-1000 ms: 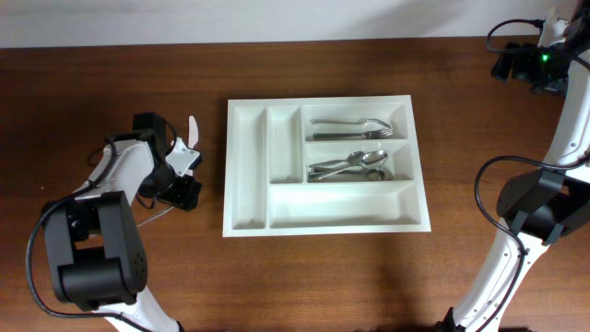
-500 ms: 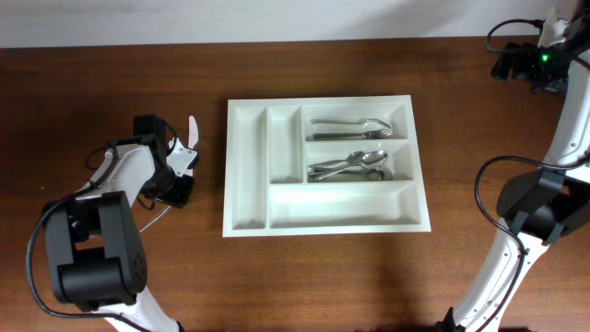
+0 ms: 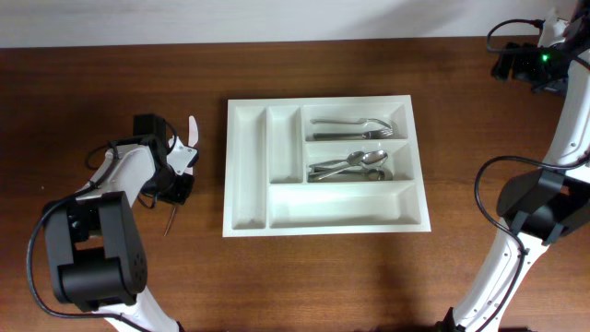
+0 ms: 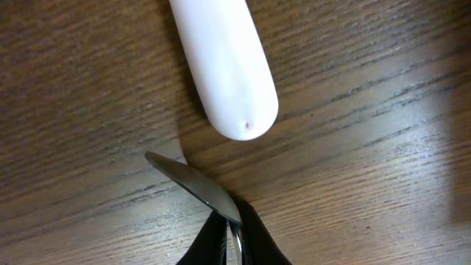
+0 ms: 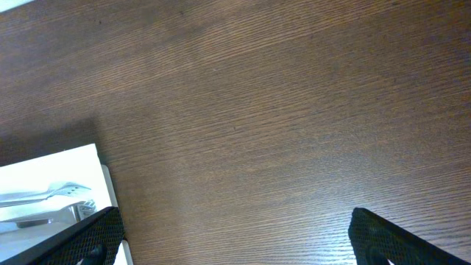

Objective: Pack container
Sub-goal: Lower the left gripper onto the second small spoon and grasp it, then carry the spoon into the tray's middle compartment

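Observation:
The container (image 3: pixel 318 100) is a white tray with several compartments in the middle of the table. Forks (image 3: pixel 351 125) lie in its top right compartment and spoons (image 3: pixel 350 167) in the one below. To its left, my left gripper (image 3: pixel 178 189) is shut on a thin metal utensil (image 4: pixel 193 185), whose silver end sticks out from between the black fingers (image 4: pixel 210 239). The utensil's slim handle (image 3: pixel 170 220) points toward the table's front. My right gripper (image 5: pixel 235 235) is open over bare wood, and the container's corner (image 5: pixel 44 171) shows at its left.
A white plastic utensil (image 3: pixel 192 128) lies on the wood just beyond the left gripper, its rounded end (image 4: pixel 224 66) close to the metal utensil. The right arm (image 3: pixel 525 198) stands at the table's right edge.
The left gripper's jaws have shut on the metal utensil. The utensil's handle has swung from lying sideways to pointing toward the front. The right arm has not moved.

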`<state>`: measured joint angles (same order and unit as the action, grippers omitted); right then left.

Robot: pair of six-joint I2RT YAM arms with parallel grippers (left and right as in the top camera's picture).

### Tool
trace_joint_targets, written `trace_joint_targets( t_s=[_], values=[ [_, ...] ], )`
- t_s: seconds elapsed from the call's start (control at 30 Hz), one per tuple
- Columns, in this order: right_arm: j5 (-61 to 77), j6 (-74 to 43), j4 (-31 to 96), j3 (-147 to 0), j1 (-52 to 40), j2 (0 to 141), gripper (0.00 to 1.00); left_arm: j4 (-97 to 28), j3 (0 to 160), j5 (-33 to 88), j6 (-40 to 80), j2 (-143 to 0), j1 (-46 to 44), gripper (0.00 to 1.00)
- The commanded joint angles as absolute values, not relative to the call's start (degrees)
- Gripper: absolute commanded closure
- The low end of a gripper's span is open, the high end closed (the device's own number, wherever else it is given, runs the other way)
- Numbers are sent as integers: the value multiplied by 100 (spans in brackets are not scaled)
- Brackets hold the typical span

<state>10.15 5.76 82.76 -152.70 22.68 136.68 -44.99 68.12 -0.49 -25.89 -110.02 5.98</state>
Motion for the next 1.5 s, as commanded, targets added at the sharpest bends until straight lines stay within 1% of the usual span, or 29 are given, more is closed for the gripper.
trace_joint_targets(
  t_s=[0.0, 0.07, 0.27, 0.5, 0.6, 0.67, 0.83, 1.0, 1.03, 1.13, 1.3, 1.4, 1.47],
  values=[
    [1028, 506, 8274, -15375, 2252, 13537, 1, -4453, 6689, 36, -2615, -10962, 602, 94],
    [1028, 506, 8274, -15375, 2252, 13537, 1, -4458, 6716, -23, -2567, -10958, 602, 98],
    [1028, 506, 8274, -15375, 2252, 13537, 1, -4626, 7201, -132, -2355, -10897, 602, 98],
    [1028, 506, 8274, -15375, 2252, 13537, 1, -5336, 8414, -174, -2257, -10683, 589, 98],
    [1028, 506, 8274, -15375, 2252, 13537, 1, -5669, 8969, -84, -2211, -10492, 416, 98],
    [1028, 506, 8276, -15375, 2252, 13537, 1, -5774, 9212, -84, -2213, -10394, 226, 98],
    [1028, 506, 8274, -15375, 2252, 13537, 1, -5811, 9714, 336, -2235, -10145, -722, 98],
    [1028, 506, 8274, -15375, 2252, 13537, 1, -5653, 9839, 484, -2235, -10123, -1623, 98],
    [1028, 506, 8274, -15375, 2252, 13537, 1, -5579, 9839, 517, -2237, -10123, -1984, 98],
    [1026, 506, 8274, -15375, 2252, 13537, 1, -5533, 9839, 539, -2237, -10130, -2462, 98],
    [1028, 506, 8274, -15375, 2252, 13537, 1, -5433, 9832, 1118, -2541, -10178, -3000, 98],
    [1028, 506, 8274, -15375, 2252, 13537, 1, -5310, 9830, 1186, -2609, -10278, -3262, 98],
    [1028, 506, 8274, -15375, 2252, 13537, 1, -5247, 9830, 1188, -2976, -10481, -3479, 98]
  ],
)
